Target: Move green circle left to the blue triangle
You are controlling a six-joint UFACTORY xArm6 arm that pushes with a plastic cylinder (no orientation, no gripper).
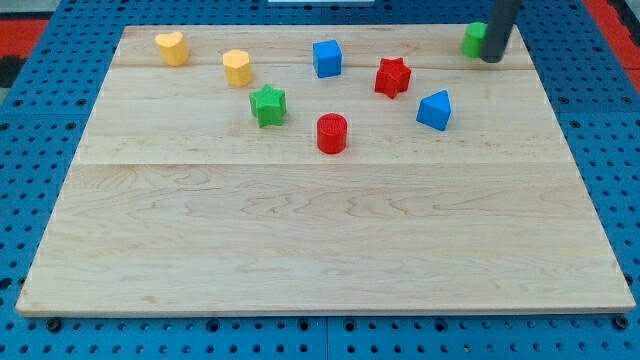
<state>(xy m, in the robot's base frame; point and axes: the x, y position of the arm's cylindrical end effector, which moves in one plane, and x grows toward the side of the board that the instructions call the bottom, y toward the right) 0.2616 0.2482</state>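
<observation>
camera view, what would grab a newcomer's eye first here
Probably the dark rod at the view's top right, my tip pressed against the right side of the green circle block, which it partly hides. Next, the loose cluster of bright blocks across the pale wooden board's upper half, with the blue triangle block below and left of the green one.

Open board between green circle and blue triangle; red star nearby leftward.
</observation>
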